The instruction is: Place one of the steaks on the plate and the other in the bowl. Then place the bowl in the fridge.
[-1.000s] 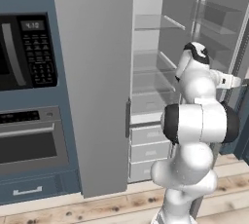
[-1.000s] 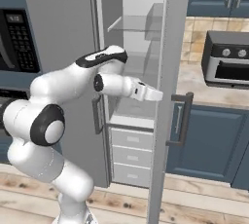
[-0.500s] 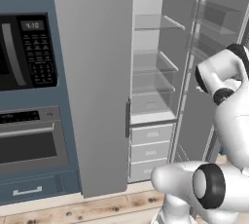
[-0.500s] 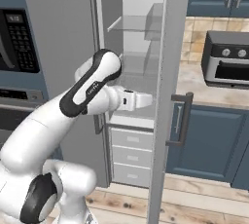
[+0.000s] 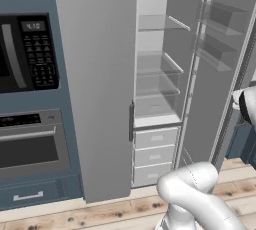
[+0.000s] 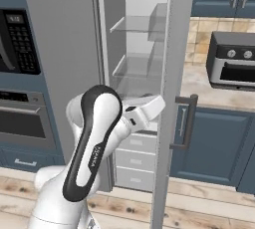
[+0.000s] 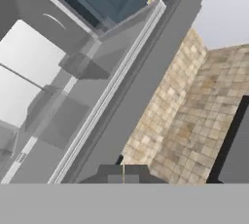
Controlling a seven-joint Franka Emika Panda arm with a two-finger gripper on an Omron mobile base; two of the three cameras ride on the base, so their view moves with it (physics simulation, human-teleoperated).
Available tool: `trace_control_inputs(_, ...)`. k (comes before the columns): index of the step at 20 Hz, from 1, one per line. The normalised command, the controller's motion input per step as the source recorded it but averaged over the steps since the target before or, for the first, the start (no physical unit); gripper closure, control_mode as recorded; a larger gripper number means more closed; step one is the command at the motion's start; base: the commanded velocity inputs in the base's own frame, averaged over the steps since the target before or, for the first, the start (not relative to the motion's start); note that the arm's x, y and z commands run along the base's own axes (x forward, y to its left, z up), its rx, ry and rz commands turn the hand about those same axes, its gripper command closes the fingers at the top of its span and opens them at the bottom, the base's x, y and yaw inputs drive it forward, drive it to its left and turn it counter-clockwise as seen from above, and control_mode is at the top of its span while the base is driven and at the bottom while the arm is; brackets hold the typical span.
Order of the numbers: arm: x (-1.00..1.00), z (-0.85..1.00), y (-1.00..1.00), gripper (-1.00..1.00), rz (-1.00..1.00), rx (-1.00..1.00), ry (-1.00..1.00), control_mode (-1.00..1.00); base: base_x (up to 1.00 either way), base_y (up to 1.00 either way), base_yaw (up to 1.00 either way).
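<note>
1. In front of the base stands one fridge (image 5: 165,89), door swung open, three glass shelves and three white drawers (image 5: 156,156) inside.
2. One gripper (image 7: 123,175), jaws pressed together and holding nothing, sits beside the open door's edge (image 7: 131,91).

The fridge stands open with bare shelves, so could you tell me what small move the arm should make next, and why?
Probably swing away from the fridge towards the counter to look for the steaks. The gripper is shut with nothing in it, and the shelves carry no bowl, so the door already being open, the food comes next.
</note>
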Motion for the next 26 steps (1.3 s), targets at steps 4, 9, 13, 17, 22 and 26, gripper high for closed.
trace_control_inputs(4, -0.25, 1.0, 0.12, 1.0, -0.07, -0.28, -0.19, -1.0, 0.0, 0.0, 0.0)
trace_control_inputs(9, 0.04, 1.0, 0.42, 1.0, -0.02, -0.16, -0.13, -1.0, 0.0, 0.0, 0.0)
trace_control_inputs(13, 0.86, 1.0, 1.0, 1.0, -0.01, -0.22, -0.34, -1.0, 0.0, 0.0, 0.0)
trace_control_inputs(17, 1.0, 1.0, 1.0, 1.0, -0.06, -0.29, -0.43, -1.0, 0.0, 0.0, 0.0)
trace_control_inputs(22, 1.0, 0.94, 1.0, 1.0, -0.1, -0.35, -0.29, -1.0, 0.0, 0.0, 0.0)
trace_control_inputs(26, 1.0, 0.46, 1.0, 1.0, -0.08, -0.13, -0.01, -1.0, 0.0, 0.0, 0.0)
